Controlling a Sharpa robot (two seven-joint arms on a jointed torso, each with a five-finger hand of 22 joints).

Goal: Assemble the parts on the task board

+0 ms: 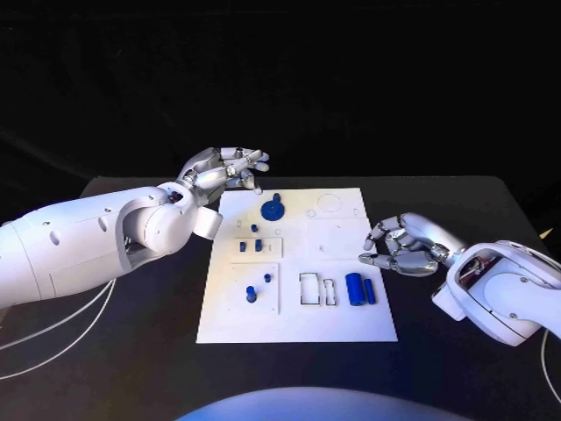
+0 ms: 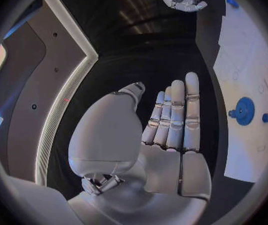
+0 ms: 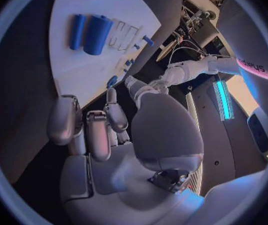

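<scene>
Head view: the left hand (image 1: 226,167) hovers at the far left corner of the board (image 1: 344,324), fingers loosely curled, holding nothing. The right hand (image 1: 401,246) sits at the board's right edge, fingers curled inward, also holding nothing. The board lies mid-desk (image 1: 483,202). On it: a blue disc (image 1: 273,209) near the far left, small blue pegs (image 1: 260,281) at centre left, and two blue cylinders (image 1: 361,288) near the right edge, just beside an outlined slot.

Left wrist view: the left hand (image 2: 171,130) is flat, fingers straight and together, beside the board (image 2: 243,60); the disc (image 2: 243,110) lies on it.

Right wrist view: the right hand (image 3: 99,135) is curled near the board (image 3: 78,70); the cylinders (image 3: 90,32) lie side by side.
</scene>
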